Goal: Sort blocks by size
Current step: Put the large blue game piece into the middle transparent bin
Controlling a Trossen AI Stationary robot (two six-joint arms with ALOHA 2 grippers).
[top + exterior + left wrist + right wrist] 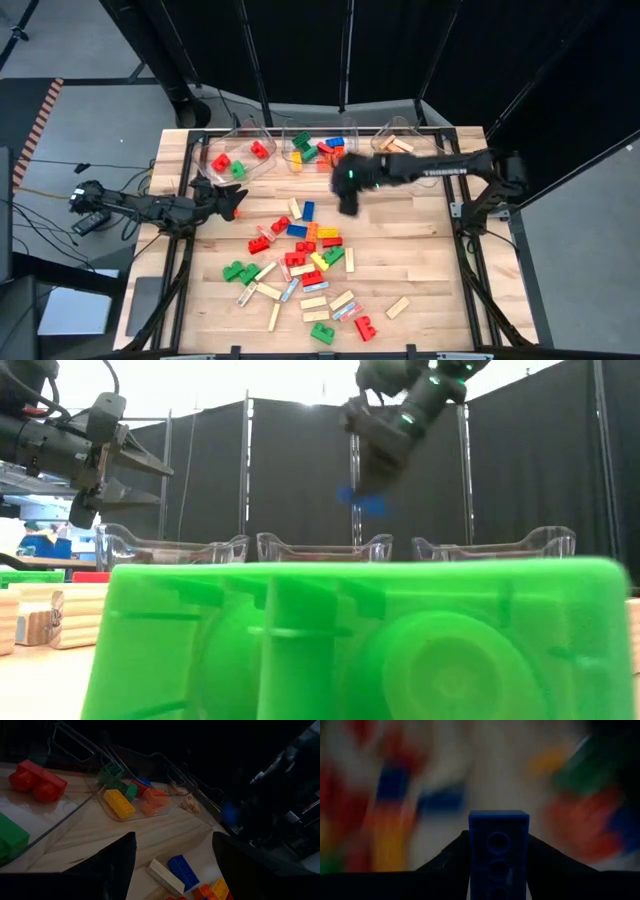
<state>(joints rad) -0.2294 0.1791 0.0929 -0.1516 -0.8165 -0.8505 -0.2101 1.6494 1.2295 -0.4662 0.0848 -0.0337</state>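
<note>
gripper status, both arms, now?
Left gripper: open, empty, hanging by the left bin.
Right gripper: shut on a blue brick, raised above the table.

Most blocks (300,255) are lying scattered flat across the table's middle and near edge: red, green, blue, yellow and orange studded bricks mixed with tan wooden bars. Others are sitting in the bins along the far edge, red and green toward the left corner, mixed colours in the middle. One blue brick (498,851) is hanging clamped above the table.
</note>
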